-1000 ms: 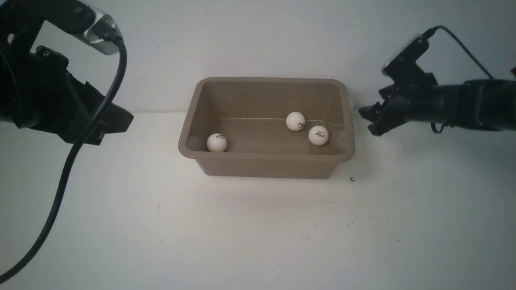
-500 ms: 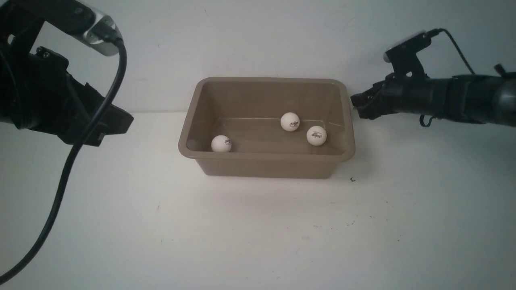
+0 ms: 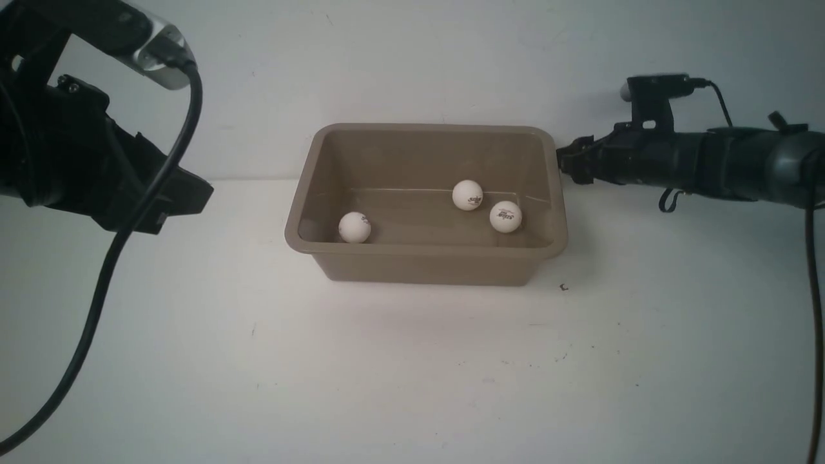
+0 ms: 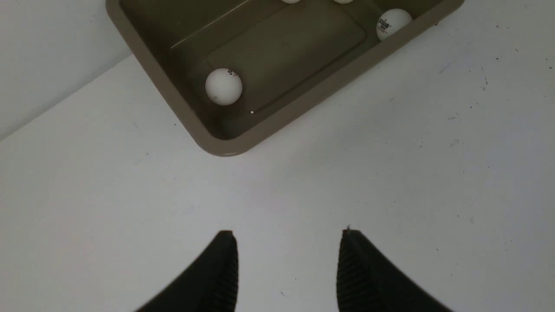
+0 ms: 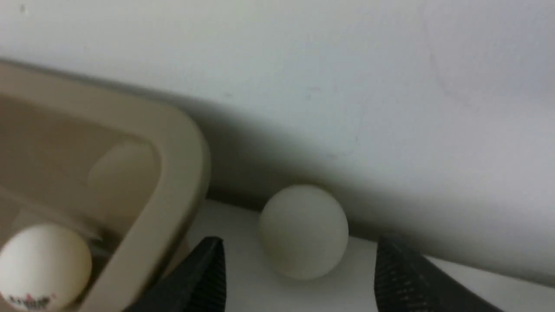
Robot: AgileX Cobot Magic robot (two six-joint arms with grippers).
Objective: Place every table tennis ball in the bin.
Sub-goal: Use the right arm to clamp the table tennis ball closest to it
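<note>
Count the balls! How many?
5. Inside the bin: left ball, middle ball, right ball, near-wall ball (hidden in front view). Outside ball: beside the bin, before the right gripper.

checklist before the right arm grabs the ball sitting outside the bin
1. Target found: the small white matte ball lies on the white table outside the taupe rectangular plastic bin: ok
2. Jaws of the right gripper stand wider than the ball: ok
3. Ball lined up midway between the two fingers: ok
4. Ball between the fingers: not ok, it sits just beyond the tips
5. Finger nearest the bin's corner clear of the rim: cannot tell
6. The left gripper is empty and away from the bin: ok
</note>
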